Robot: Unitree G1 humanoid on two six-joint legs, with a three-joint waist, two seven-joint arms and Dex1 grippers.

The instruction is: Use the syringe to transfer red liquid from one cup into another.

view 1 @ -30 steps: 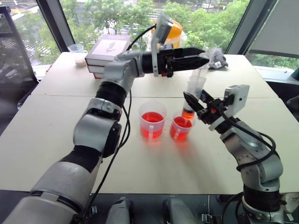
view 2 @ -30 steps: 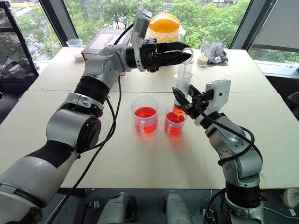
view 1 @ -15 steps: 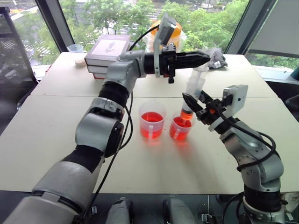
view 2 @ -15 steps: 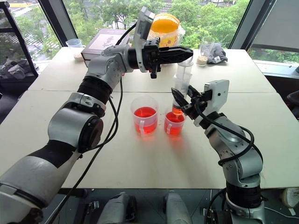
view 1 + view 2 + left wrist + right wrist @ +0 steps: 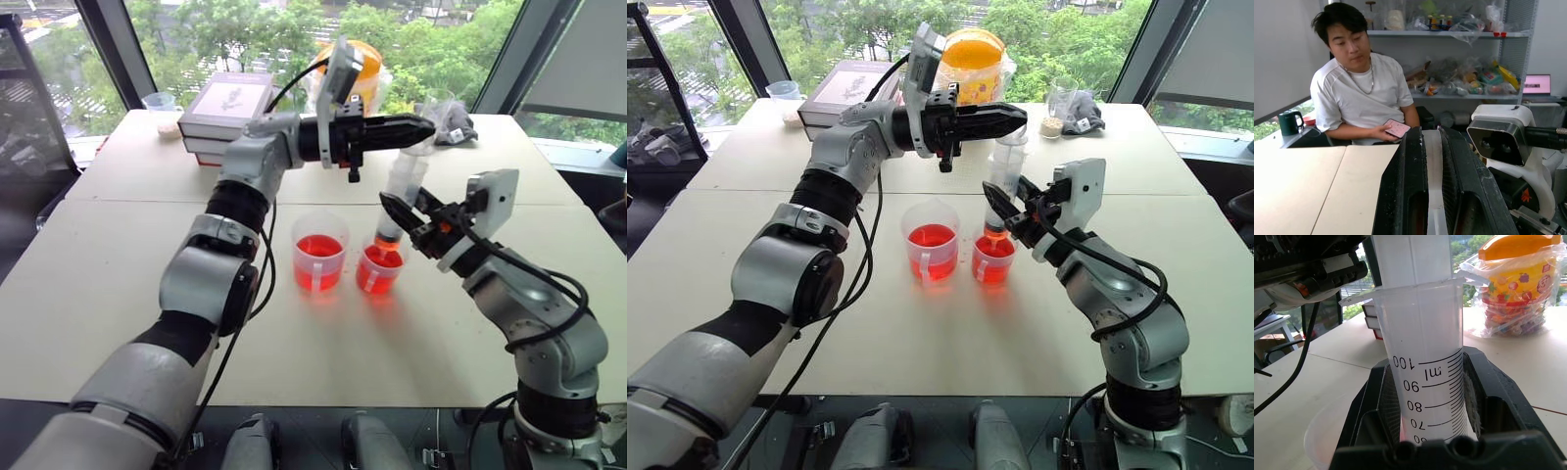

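Where pale tables (image 5: 118, 264) meet — windows (image 5: 255, 29) behind, trees beyond.

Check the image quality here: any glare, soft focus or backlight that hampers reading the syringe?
Left eye view: daylight from the windows behind, table evenly lit, the syringe clear between the left gripper and right gripper. Right wrist view: syringe barrel scale sharp, the yellow jar behind slightly soft. Left wrist view: fingers close-up, the shelf behind bright but readable.

- We see the syringe (image 5: 1422, 357), clamped in the right claw (image 5: 411, 217), as clear, smooth plastic.
- Below it, both cups (image 5: 320, 252) look glossy, clear plastic.
- The table (image 5: 118, 284) looks matt.
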